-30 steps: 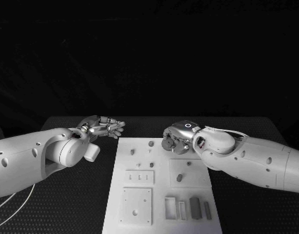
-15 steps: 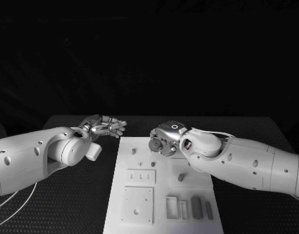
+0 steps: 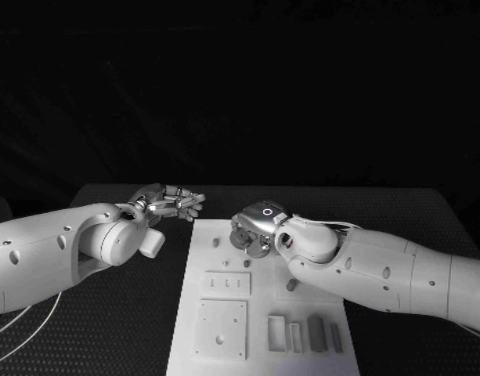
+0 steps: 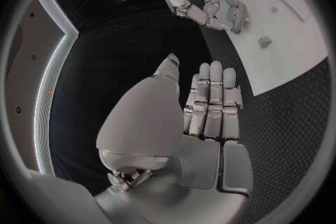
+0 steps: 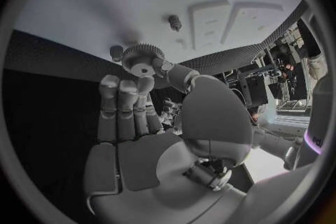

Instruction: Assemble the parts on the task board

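we see our right hand (image 5: 150, 140) pinching a small grey toothed gear wheel (image 5: 142, 59) at its fingertips, just above the far end of the white task board (image 3: 223, 333). a short grey peg (image 5: 116, 52) stands just beside the gear. our left hand (image 4: 203, 117) waits off the board's far left corner, fingers straight, side by side, holding nothing.

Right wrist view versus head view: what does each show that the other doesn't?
Right wrist view alone: the teeth of the gear pinched in the right hand, next to a peg on the task board. Head view alone: rectangular parts at the board's near end. Both: the two hands, gear and board.
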{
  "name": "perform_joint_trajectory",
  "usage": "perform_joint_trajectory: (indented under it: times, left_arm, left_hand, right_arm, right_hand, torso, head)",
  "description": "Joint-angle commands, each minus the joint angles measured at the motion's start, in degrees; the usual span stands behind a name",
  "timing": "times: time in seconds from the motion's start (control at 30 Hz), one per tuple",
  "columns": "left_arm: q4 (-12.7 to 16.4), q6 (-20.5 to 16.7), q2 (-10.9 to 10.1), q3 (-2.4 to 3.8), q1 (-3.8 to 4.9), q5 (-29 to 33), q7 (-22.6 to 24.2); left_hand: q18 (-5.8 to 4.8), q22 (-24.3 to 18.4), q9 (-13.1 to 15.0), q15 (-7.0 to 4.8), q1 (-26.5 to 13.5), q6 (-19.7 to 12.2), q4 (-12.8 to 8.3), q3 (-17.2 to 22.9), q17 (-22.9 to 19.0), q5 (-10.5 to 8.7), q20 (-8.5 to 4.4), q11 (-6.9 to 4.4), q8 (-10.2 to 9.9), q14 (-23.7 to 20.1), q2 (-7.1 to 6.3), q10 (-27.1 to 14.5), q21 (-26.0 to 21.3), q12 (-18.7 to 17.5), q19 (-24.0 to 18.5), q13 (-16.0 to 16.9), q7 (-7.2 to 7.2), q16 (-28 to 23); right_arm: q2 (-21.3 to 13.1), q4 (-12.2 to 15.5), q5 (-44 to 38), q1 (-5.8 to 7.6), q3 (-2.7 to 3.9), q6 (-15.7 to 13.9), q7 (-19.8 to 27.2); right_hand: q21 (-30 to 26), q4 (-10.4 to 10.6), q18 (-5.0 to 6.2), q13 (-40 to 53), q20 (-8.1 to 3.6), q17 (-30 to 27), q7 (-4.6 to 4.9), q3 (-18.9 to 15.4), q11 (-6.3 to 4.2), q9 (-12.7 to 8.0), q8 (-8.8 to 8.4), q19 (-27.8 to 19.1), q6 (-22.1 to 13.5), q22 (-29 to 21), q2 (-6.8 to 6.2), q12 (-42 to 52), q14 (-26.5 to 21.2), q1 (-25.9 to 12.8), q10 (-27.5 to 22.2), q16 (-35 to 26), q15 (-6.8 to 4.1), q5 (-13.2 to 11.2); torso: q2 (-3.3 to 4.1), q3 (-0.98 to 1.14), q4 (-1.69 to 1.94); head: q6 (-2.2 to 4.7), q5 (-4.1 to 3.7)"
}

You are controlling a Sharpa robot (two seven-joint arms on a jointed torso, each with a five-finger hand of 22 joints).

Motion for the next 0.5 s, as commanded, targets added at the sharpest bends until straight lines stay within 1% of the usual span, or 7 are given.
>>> perform_joint_trajectory:
  times: [0.03,0.1,0.2,0.33,0.5]
  left_arm:
    - [0.10,0.68,0.06,0.04,0.07,-0.19,0.34]
    - [0.06,0.81,0.03,0.04,0.07,-0.19,0.34]
    - [0.03,0.95,0.16,0.04,0.07,-0.19,0.34]
    - [0.08,1.04,0.21,0.04,0.07,-0.19,0.34]
    - [-0.04,0.91,0.15,0.04,0.09,-0.19,0.27]
  left_hand:
    - [1.18,0.13,0.08,0.06,0.58,0.01,-0.01,-0.24,0.06,-0.39,0.03,-0.21,-0.26,0.44,-0.05,-0.31,0.34,-0.21,-0.33,0.09,-0.09,-0.36]
    - [1.17,0.13,0.09,0.06,0.58,0.01,-0.01,-0.24,0.06,-0.39,0.03,-0.21,-0.27,0.44,-0.05,-0.31,0.34,-0.21,-0.33,0.09,-0.09,-0.36]
    - [1.17,0.12,0.10,0.07,0.57,0.01,0.00,-0.25,0.06,-0.40,0.03,-0.20,-0.28,0.44,-0.05,-0.31,0.34,-0.22,-0.33,0.10,-0.09,-0.37]
    - [1.17,0.12,0.11,0.07,0.56,0.01,0.00,-0.27,0.07,-0.40,0.04,-0.20,-0.29,0.44,-0.03,-0.32,0.34,-0.23,-0.34,0.10,-0.09,-0.38]
    - [1.16,0.12,0.13,0.07,0.55,0.01,0.01,-0.29,0.07,-0.41,0.04,-0.18,-0.31,0.44,-0.04,-0.33,0.34,-0.25,-0.34,0.10,-0.08,-0.39]
  right_arm:
    - [0.48,-0.42,-4.01,-0.25,-0.09,-1.29,-1.30]
    - [1.03,-0.72,-4.29,-0.42,-0.21,-1.44,-1.52]
    - [1.57,-1.08,-4.66,-0.53,-0.33,-1.69,-1.70]
    - [2.06,-1.87,-4.80,-0.55,-0.47,-1.58,-1.88]
    - [2.65,-2.96,-5.03,-0.59,-0.73,-1.40,-1.87]
  right_hand:
    - [0.37,0.07,2.10,-0.10,-0.31,-0.10,-1.93,0.51,-2.02,1.07,0.23,0.19,11.01,0.05,-0.46,0.05,0.60,-0.05,-2.02,0.17,-0.95,0.17]
    - [0.39,0.14,2.10,-0.15,-0.35,-0.13,-1.95,0.62,-2.05,1.11,0.24,0.27,11.06,0.02,-0.62,0.04,0.67,-0.03,-1.94,0.17,-0.98,0.17]
    - [0.41,0.22,2.10,-0.19,-0.39,-0.16,-1.97,0.71,-2.07,1.14,0.24,0.35,11.10,0.00,-0.71,0.04,0.76,-0.04,-1.85,0.17,-1.01,0.17]
    - [0.44,0.29,2.10,-0.23,-0.44,-0.19,-2.00,0.80,-2.10,1.19,0.25,0.44,11.17,-0.03,-0.81,0.04,0.86,-0.04,-1.75,0.17,-1.04,0.17]
    - [0.45,0.33,2.10,-0.27,-0.47,-0.21,-2.01,0.87,-2.11,1.21,0.24,0.50,11.18,-0.05,-0.87,0.03,0.91,-0.03,-1.70,0.16,-1.05,0.17]
  torso:
    - [0.00,0.05,0.04]
    - [-0.02,0.06,0.01]
    - [-0.04,0.06,-0.09]
    - [-0.05,0.03,-0.01]
    - [-0.07,0.09,-0.15]
  head:
    - [-0.22,0.08]
    - [-0.36,0.14]
    - [-0.23,0.40]
    - [-0.27,0.41]
    - [-0.32,0.48]
